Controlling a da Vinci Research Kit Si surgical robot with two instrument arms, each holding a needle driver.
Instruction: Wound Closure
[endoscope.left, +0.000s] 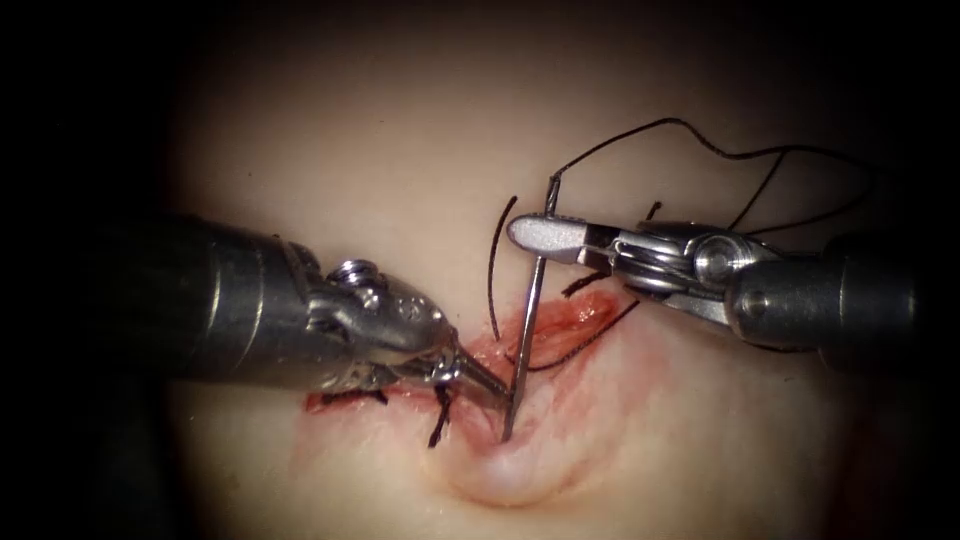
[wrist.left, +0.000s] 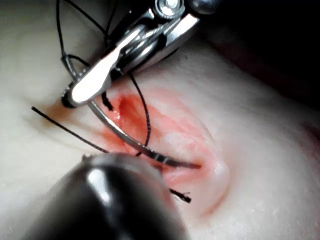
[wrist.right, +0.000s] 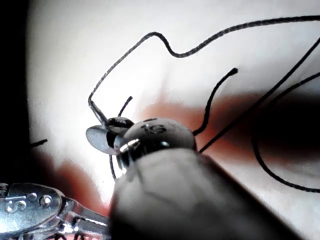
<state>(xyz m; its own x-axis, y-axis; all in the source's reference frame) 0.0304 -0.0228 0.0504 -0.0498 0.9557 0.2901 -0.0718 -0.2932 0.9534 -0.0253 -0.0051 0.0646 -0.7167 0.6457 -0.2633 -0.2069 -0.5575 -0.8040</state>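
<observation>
My right tool (endoscope.left: 545, 232) comes in from the right, its jaws shut on the curved needle (endoscope.left: 527, 330) close to the tail end. The needle stands steeply over the cut (endoscope.left: 560, 325), and its tip meets the tissue (endoscope.left: 400, 150) at the cut's lower lip. My left tool (endoscope.left: 488, 384) reaches in from the left; its jaws are drawn to a narrow point that touches the needle just above the tip, and a grip is not visible. Black thread (endoscope.left: 680, 122) runs from the needle's tail in a loop to the right. The left wrist view shows the right tool (wrist.left: 87, 90) holding the needle (wrist.left: 125, 140) across the cut.
Two earlier stitches (endoscope.left: 440, 415) cross the cut to the left of the needle, with short dark ends. A loose thread end (endoscope.left: 495, 262) curves up beside the needle, and another strand (endoscope.left: 585, 345) lies across the cut. Red fluid stains the wound edges.
</observation>
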